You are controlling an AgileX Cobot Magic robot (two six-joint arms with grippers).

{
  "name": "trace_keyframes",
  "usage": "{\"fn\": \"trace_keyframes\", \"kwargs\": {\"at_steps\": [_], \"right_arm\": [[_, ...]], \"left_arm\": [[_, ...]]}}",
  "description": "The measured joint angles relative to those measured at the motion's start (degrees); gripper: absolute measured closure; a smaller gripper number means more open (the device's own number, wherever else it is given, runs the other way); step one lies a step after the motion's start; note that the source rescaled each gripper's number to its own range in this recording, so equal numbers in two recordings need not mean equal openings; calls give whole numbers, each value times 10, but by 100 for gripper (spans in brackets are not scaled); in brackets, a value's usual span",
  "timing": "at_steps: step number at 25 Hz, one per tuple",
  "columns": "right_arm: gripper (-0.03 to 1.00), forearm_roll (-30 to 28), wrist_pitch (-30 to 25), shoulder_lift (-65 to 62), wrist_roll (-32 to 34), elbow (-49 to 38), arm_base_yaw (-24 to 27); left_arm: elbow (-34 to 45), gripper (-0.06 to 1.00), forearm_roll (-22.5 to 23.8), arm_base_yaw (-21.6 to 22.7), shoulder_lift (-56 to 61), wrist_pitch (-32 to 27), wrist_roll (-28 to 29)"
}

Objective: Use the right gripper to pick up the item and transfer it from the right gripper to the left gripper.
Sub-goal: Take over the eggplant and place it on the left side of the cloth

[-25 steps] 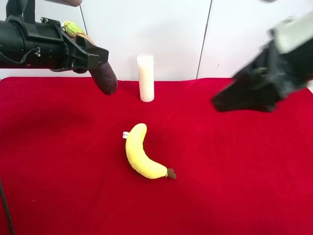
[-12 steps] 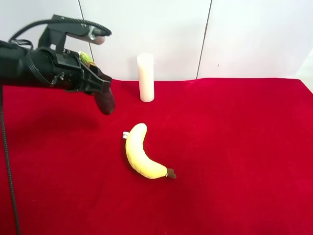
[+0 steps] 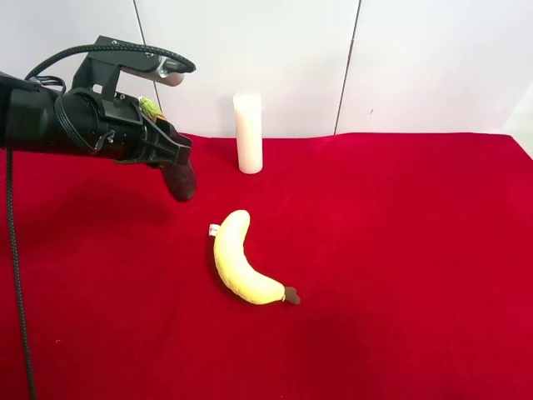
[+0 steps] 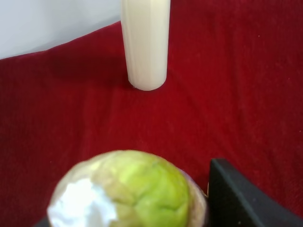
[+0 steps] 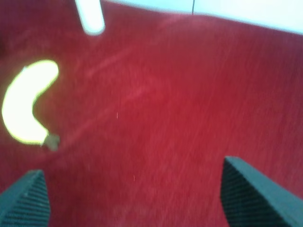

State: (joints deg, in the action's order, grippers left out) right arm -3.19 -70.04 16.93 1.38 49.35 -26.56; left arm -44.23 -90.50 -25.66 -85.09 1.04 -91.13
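At upper left of the high view, the left gripper (image 3: 171,154) is clamped on the eggplant (image 3: 181,179), left of the candle (image 3: 248,133), above the banana (image 3: 241,262). The right gripper (image 5: 132,168) has its 2 jaws apart, empty, over red cloth (image 3: 400,250).

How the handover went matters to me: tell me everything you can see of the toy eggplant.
The toy eggplant is elongated, dark purple-black, with a yellow-green stem end bearing a pale patch. It is clamped in the left gripper, stem end up, dark body hanging down beyond the jaws, seemingly above the red cloth. Nothing else seems to touch it.
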Motion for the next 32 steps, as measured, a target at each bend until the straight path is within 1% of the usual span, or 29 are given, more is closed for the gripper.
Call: {"fn": "trace_keyframes", "kwargs": {"at_steps": [3,5,8,10,14,16,18,20,32], "right_arm": [[46,15,-1,-26,2,-68,0],[51,25,-3,-45,2,-103,0],[59,32,0,-72,3,-128,0],[62,32,11,-79,4,-139,0],[63,32,38,-83,3,-177,0],[64,32,61,-83,3,-201,0],[64,36,90,-83,4,-205,0],[64,37,102,-83,4,-205,0],[64,32,95,-83,4,-218,0]], "left_arm": [[0,94,0,0,0,0,0],[0,94,1,0,0,4,0],[0,94,2,0,0,16,0],[2,94,2,0,0,22,0],[15,94,2,0,-4,26,0],[23,94,2,0,-13,30,0],[31,94,1,0,-22,38,0],[36,94,0,0,-28,41,0],[39,94,-3,0,-32,41,0]]}}
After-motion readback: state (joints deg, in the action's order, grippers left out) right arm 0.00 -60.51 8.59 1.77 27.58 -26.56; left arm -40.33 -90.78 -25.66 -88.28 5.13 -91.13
